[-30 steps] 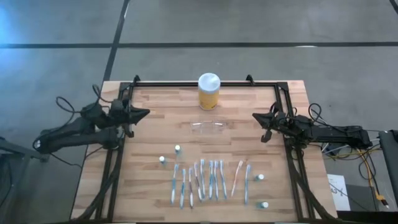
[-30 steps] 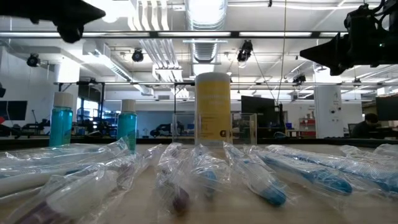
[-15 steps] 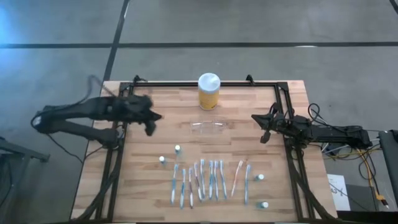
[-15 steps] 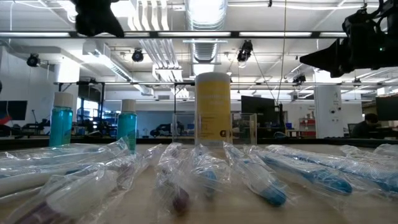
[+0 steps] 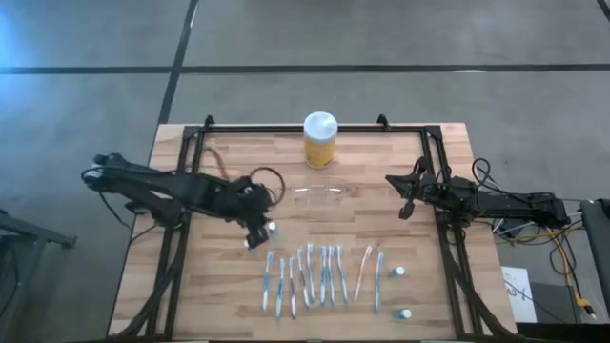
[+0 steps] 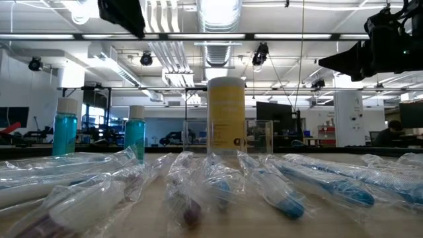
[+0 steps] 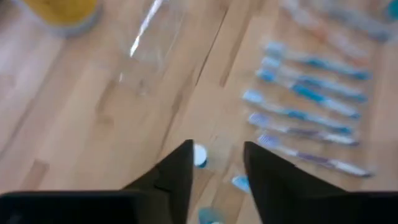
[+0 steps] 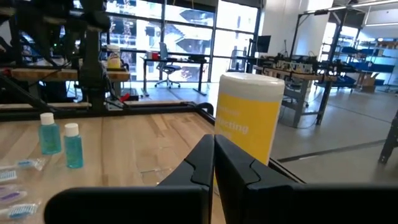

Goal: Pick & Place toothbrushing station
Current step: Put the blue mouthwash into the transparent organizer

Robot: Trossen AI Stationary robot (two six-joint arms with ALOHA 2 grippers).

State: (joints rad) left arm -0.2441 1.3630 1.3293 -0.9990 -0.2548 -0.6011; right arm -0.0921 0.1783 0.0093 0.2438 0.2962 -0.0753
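Small clear plastic toothbrush holder (image 5: 319,194) is sitting mid wooden tabletop (image 5: 229,286), just in front of yellow jar with white lid (image 5: 320,139). Left pincer (image 5: 259,232) is hovering released over two small blue bottles (image 5: 272,229). Right pincer (image 5: 402,195) is waiting clenched at the tabletop's right edge.
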